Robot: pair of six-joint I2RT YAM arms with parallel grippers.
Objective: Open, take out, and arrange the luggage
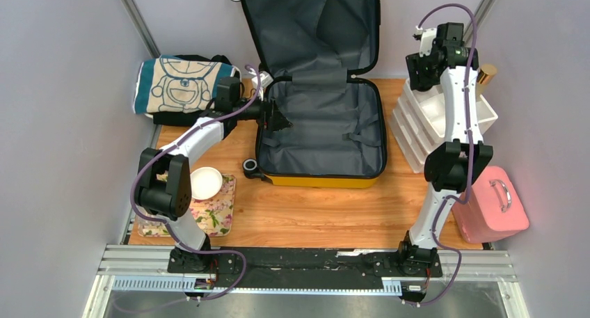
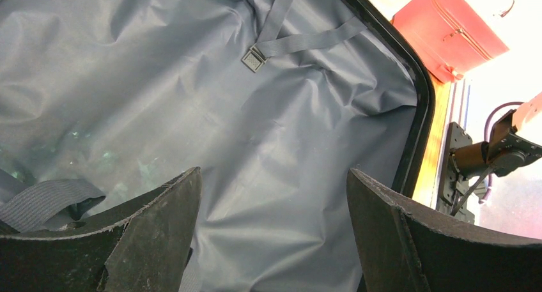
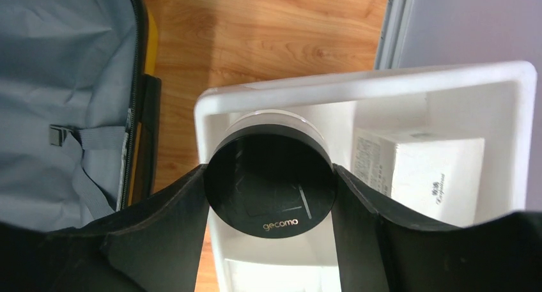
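Luggage: is being shown from above lying open mid-surface, its lid standing up at the far side and its yellow shell along the near edge.
Left hand: is being held spread wide just inside the luggage's left rim, with nothing between its fingers.
Left wrist view: here are the creased grey lining and a strap buckle being seen close up.
Right hand: is being closed partway, with both fingers pressed on a round black jar.
Right wrist view: the jar is being held over a white tray containing a white box. From above, the jar cannot be made out.
Pink case: is being shown whole only from above, at the surface's right edge.
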